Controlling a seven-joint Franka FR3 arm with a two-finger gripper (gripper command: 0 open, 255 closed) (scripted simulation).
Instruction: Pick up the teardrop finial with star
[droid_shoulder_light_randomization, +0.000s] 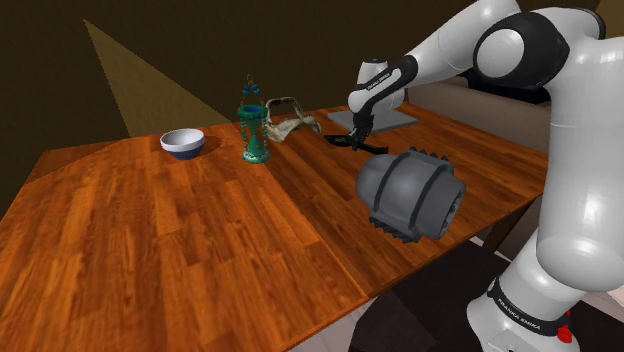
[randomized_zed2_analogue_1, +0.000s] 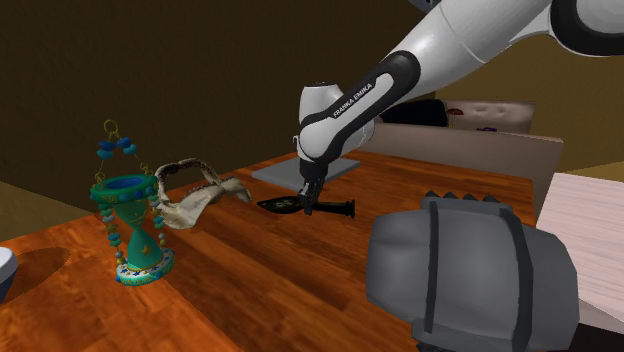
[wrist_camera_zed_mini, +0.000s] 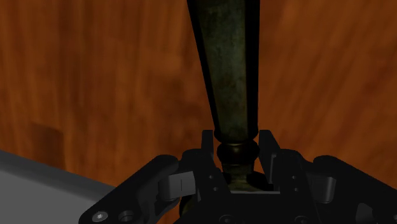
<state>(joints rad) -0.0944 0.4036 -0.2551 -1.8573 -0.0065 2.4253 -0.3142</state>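
Observation:
The teardrop finial (randomized_zed2_analogue_1: 283, 204) is a dark green-black piece lying level over the wooden table (droid_shoulder_light_randomization: 200, 230), its pointed end toward the second exterior view's left. My black gripper (randomized_zed2_analogue_1: 309, 206) comes straight down on it and is shut on its narrow neck. In the wrist view the finial's (wrist_camera_zed_mini: 230, 76) tapered body runs away from the gripper (wrist_camera_zed_mini: 236, 167), whose fingers clasp the neck from both sides. In the shoulder view the finial (droid_shoulder_light_randomization: 343, 140) sits at the gripper (droid_shoulder_light_randomization: 359, 139) near the table's far side. Whether it rests on the wood or hangs just above it I cannot tell.
A teal beaded goblet-shaped ornament (droid_shoulder_light_randomization: 252, 132) and a tan strappy object (droid_shoulder_light_randomization: 287, 117) stand to the shoulder view's left of the gripper. A white bowl (droid_shoulder_light_randomization: 183, 142) lies farther left. A flat grey mat (droid_shoulder_light_randomization: 388, 118) lies behind the gripper, and a large grey ribbed cylinder (droid_shoulder_light_randomization: 411, 194) nearer the stand.

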